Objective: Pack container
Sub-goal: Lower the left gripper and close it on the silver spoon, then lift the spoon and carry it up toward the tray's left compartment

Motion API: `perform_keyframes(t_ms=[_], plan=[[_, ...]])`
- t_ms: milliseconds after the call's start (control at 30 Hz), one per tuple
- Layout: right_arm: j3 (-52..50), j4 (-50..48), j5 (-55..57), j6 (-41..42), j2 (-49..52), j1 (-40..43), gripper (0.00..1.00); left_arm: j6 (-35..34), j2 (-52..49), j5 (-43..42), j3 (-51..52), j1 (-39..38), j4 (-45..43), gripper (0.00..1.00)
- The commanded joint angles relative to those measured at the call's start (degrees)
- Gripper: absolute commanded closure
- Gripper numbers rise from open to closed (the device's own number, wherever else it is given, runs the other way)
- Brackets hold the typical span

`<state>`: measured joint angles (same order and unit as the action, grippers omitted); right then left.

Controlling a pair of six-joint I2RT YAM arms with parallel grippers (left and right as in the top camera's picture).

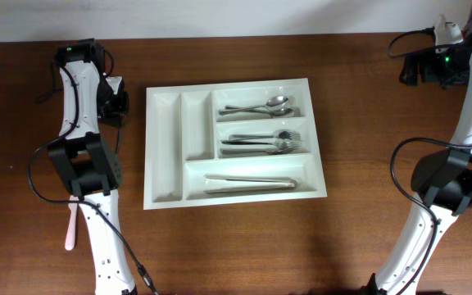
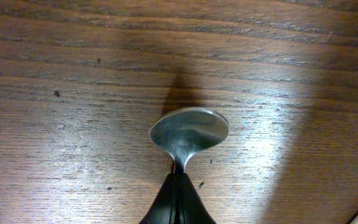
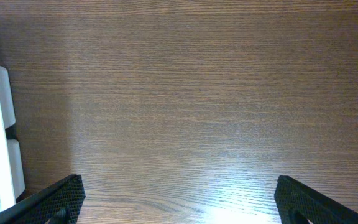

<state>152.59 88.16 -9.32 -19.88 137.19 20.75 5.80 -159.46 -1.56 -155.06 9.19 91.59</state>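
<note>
"What carries everything?"

"A dark wooden bench [image 1: 359, 123], its grain running from side to side."

"And what lies on it?"

"The white container [image 1: 164, 147] lies flat, about midway between the left and right edges. A slim pink thing [image 1: 70, 231] lies toward the near left corner, with its far end hidden."

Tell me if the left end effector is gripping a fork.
No, the left end effector is shut on a spoon, its rounded bowl jutting out over the wooden table.

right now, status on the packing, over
Left gripper shut on shiny metal spoon. Right gripper open, empty. White plastic cutlery tray part filled. Nothing blocking seen.
</note>
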Motion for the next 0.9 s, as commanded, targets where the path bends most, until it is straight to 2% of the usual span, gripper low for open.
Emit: perform_keyframes(t_ms=[0,367,400,433,467,533,600,867], plan=[[-0.31,-0.15,0.11,0.07,-0.83,0.28,0.01,0.09,-0.94,0.37,-0.55,0.52,0.26,0.98],[-0.31,-0.15,0.11,0.07,-0.83,0.28,0.01,0.11,-0.94,0.48,-0.57,0.52,0.15,0.97],[-0.31,-0.15,0.11,0.07,-0.83,0.28,0.01,0.11,-0.94,0.46,-0.57,0.52,0.04,0.74],[-0.31,-0.15,0.11,0.07,-0.83,0.28,0.01,0.11,-0.94,0.46,-0.57,0.52,-0.04,0.43],[-0.31,-0.15,0.11,0.07,-0.83,0.28,0.01,0.13,-0.94,0.46,-0.57,0.52,-0.22,0.27],[-0.31,-0.15,0.11,0.07,-0.83,0.28,0.01,0.13,-0.94,0.46,-0.57,0.52,-0.59,0.26],[-0.31,-0.15,0.11,0.07,-0.83,0.28,0.02,0.13,-0.94,0.46,-0.57,0.52,-1.07,0.16],[-0.31,-0.15,0.11,0.07,-0.83,0.28,0.01,0.31,-0.94,0.42,-0.57,0.52,-2.69,0.17]])
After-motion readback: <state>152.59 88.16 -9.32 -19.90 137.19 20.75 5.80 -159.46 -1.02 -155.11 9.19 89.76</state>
